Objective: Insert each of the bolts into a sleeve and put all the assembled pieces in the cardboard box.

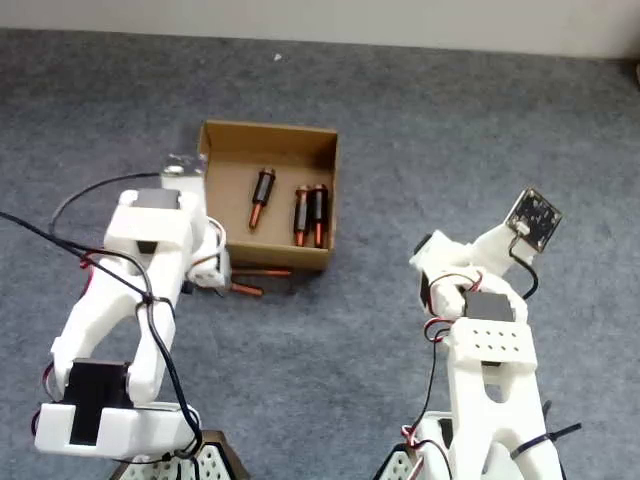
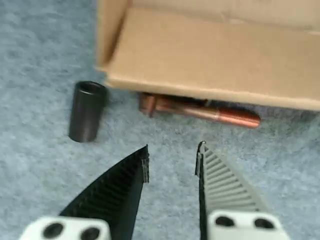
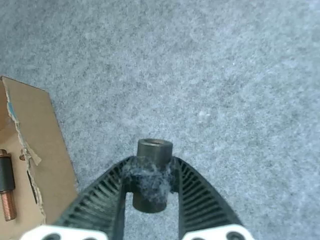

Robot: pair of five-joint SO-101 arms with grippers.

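We count three assembled pieces [image 1: 300,213] inside the cardboard box [image 1: 268,256]. Just outside its wall sit one loose sleeve [image 2: 87,111] and two bolts [image 2: 220,114], with the left gripper [image 2: 173,150] half-open beside them. Right gripper [image 3: 150,167] pinches a second sleeve [image 3: 155,149].

Surface [image 1: 400,130]: a grey, felt-like covering is laid across the whole working area (a fibrous, mottled nap is seen in the wrist views). A pale band [image 1: 400,20] is shown along the far edge. A small light speck [image 1: 277,57] is noted just inside that edge.
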